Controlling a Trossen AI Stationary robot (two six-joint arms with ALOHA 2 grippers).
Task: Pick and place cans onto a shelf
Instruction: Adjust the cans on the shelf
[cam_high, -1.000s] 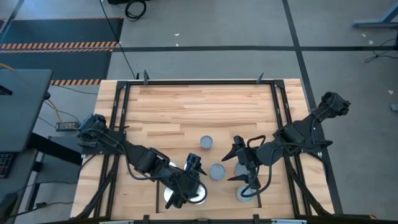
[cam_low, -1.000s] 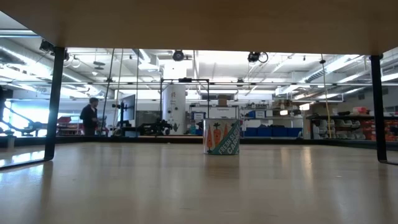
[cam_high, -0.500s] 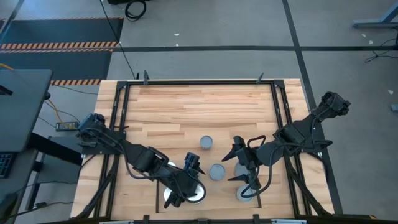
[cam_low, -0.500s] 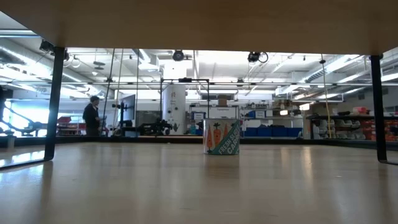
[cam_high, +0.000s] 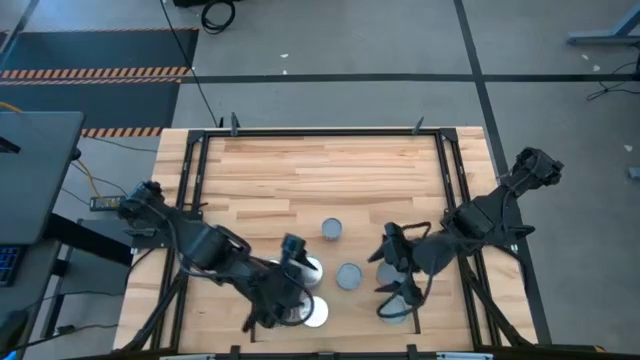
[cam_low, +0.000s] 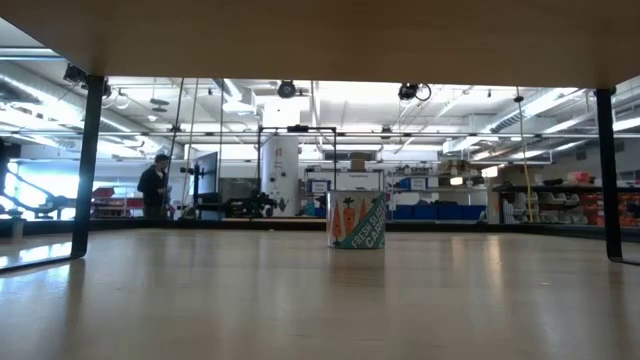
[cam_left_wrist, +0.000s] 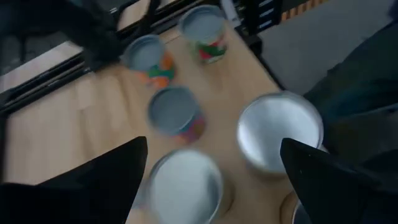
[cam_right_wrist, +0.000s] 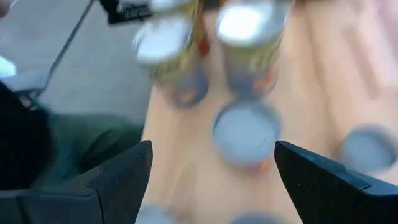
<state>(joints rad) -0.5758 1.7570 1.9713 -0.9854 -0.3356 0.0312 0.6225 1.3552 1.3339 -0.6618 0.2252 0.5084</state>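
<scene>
The bench is seen from above, with the pale-wood shelf lying between its two black rails. The left arm has been drawn back toward 10 o'clock over the last second, and the right arm has been eased slightly toward 5 o'clock. The left end effector is spread wide and holds nothing. It is still partly over the cans it was covering. The right end effector is likewise wide and empty, above the can at 5 o'clock.

The cans are grouped near 6 o'clock. A white-topped can and a silver-topped can have been partly uncovered by the left arm's retreat, and two grey-topped cans stand between the end effectors. No can is gripped, so a fresh pick is judged to be pending. One labelled can is seen alone in the low view.
</scene>
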